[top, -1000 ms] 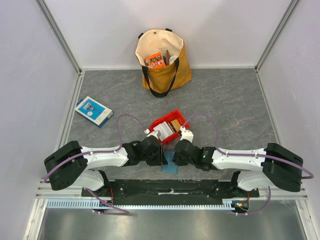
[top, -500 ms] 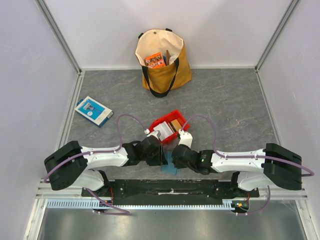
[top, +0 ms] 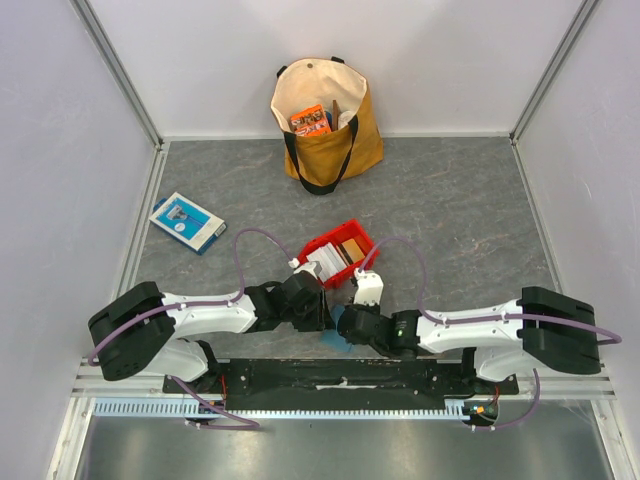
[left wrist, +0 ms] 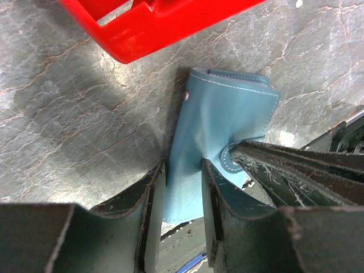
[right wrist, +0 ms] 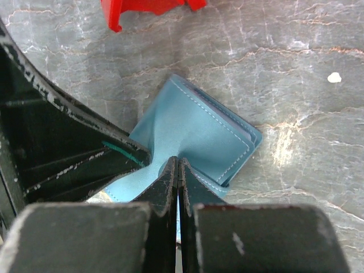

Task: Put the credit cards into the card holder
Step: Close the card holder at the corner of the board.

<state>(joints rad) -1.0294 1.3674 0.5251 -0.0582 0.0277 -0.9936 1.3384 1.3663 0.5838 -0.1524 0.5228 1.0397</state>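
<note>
The card holder is a teal folding wallet lying on the grey tabletop just in front of the red bin. In the top view only a corner of the card holder shows under the two wrists. My left gripper is part open around its near-left flap, which fills the gap between the fingers. My right gripper is shut on a thin rounded stitched tab of the card holder. The credit cards, white-grey and tan, stand inside the red bin.
A tan tote bag with an orange packet inside stands at the back. A blue-and-white flat box lies at the left. The red bin's near wall sits close behind the wallet. White walls enclose the table.
My right gripper has turned a little, and its jaws have stayed shut on the tab. The left arm has stayed put, and the wallet has turned slightly.
</note>
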